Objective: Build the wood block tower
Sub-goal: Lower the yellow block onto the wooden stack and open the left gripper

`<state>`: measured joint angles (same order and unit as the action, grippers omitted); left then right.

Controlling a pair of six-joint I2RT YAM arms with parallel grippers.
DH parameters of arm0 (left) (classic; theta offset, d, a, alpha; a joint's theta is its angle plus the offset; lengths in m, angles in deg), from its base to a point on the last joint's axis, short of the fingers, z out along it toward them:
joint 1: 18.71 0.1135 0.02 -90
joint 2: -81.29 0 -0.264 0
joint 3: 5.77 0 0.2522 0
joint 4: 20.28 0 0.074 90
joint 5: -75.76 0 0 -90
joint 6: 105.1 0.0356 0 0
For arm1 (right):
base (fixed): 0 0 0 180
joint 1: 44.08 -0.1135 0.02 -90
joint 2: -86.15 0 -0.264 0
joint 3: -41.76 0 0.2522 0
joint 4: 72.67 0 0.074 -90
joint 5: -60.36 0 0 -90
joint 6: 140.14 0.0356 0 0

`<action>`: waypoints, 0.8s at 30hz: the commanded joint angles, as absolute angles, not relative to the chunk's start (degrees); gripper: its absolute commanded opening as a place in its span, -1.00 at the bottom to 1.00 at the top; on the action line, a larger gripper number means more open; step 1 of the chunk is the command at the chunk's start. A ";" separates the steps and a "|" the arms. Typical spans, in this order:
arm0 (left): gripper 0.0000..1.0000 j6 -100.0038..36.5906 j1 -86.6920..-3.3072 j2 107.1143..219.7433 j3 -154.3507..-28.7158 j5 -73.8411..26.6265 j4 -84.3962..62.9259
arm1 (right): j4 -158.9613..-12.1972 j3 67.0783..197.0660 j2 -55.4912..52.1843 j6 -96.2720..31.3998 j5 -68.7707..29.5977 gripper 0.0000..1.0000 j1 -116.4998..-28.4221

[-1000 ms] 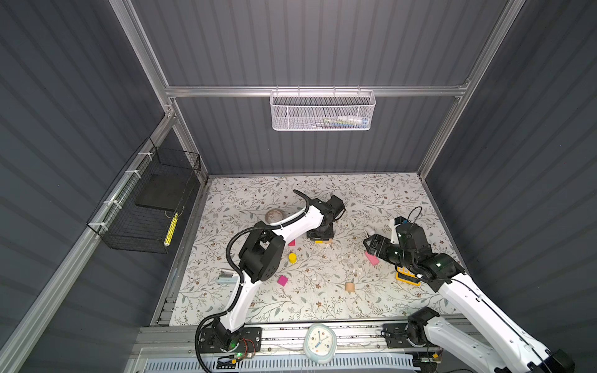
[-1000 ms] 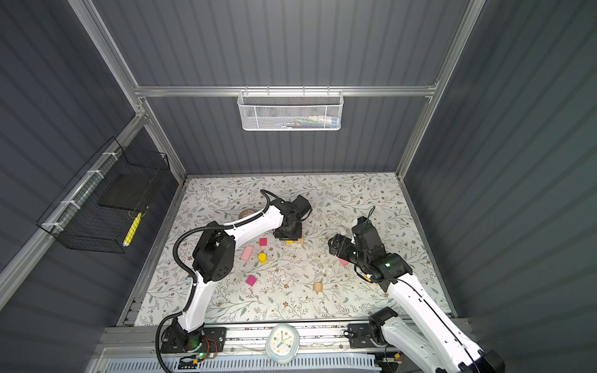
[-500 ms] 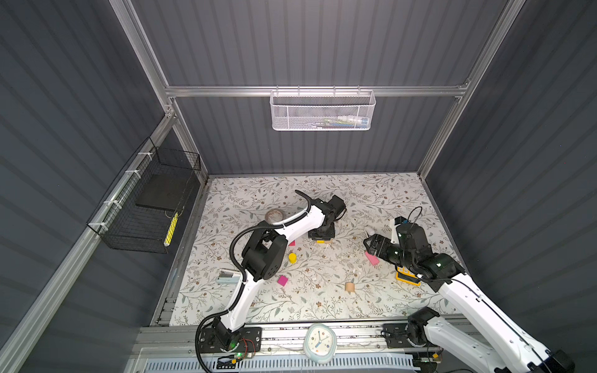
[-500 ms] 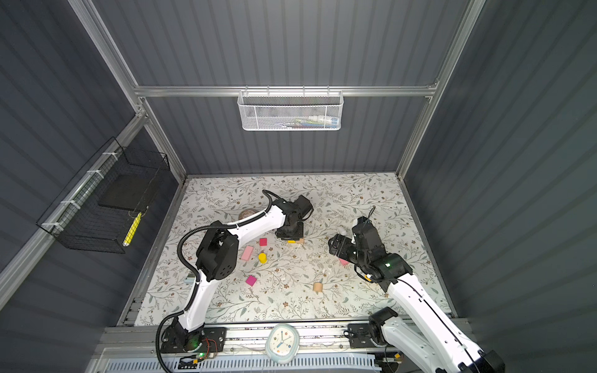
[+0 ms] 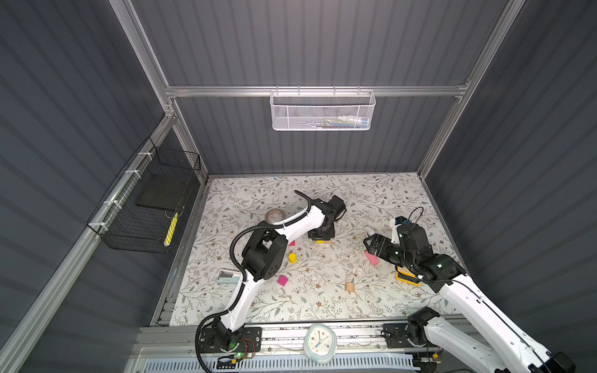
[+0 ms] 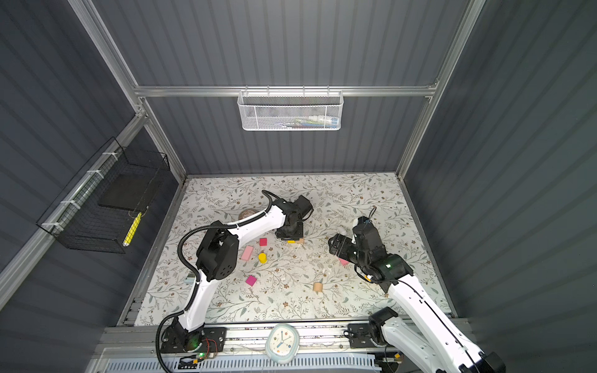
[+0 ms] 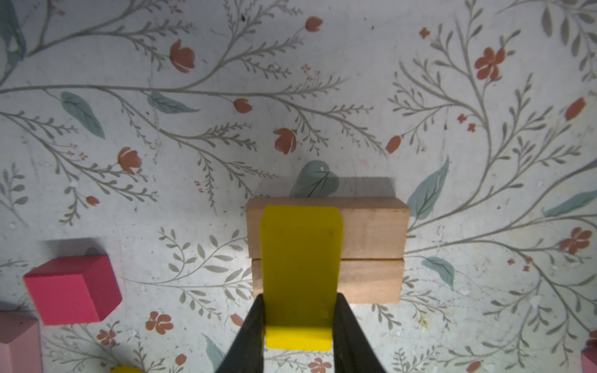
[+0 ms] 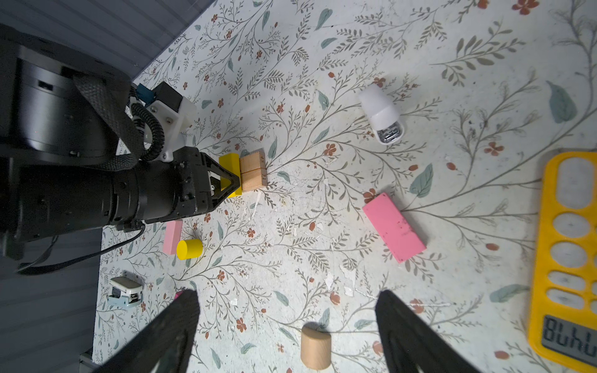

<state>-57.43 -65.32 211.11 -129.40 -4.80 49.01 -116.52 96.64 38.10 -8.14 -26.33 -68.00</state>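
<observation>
Left claw (image 7: 298, 300) is closed on the end of a yellow bar (image 7: 300, 258), with one finger on each long side. It hangs near the middle of the surface (image 5: 403, 200), a little toward the far edge. Right under it lie two tan bars (image 7: 371, 235), side by side and touching along their long sides. In the left wrist view the yellow bar crosses over both of them at a right angle. Whether it already rests on them or is just above, I cannot tell.

Right claw (image 8: 287, 297) stands wide open and holds nothing. It is above the right half of the surface, well apart from the tan bars. A pink bar (image 8: 392, 226) lies flat just beside it, on the side of the near edge. A tan cylinder (image 8: 316, 347) lies closer to the near edge, about in the middle of it.

Toward the left edge from the tan bars there is a magenta cube (image 6: 263, 241), then a pale pink bar (image 6: 247, 252) and a yellow cylinder (image 6: 262, 257) near each other. A second magenta cube (image 5: 283, 280) sits alone, nearer to the near edge. A calculator (image 8: 568, 252) lies by the right edge, partly hidden under the right arm in both top views.
</observation>
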 commanded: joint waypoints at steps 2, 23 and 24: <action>-0.81 -58.45 -65.20 212.77 -131.07 -3.70 50.89 | -116.19 95.89 38.59 -7.91 -26.05 0.75 -67.79; -0.33 -58.53 -65.10 213.21 -131.42 -3.02 51.23 | -115.65 96.11 37.90 -7.86 -25.70 0.75 -67.71; -0.32 -58.47 -65.13 213.21 -131.42 -3.00 51.23 | -115.54 96.15 37.89 -7.86 -25.66 0.75 -67.65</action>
<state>-57.82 -65.32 211.80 -130.12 -3.71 49.67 -116.43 96.40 38.01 -8.14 -25.96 -68.00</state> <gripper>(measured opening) 0.337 0.873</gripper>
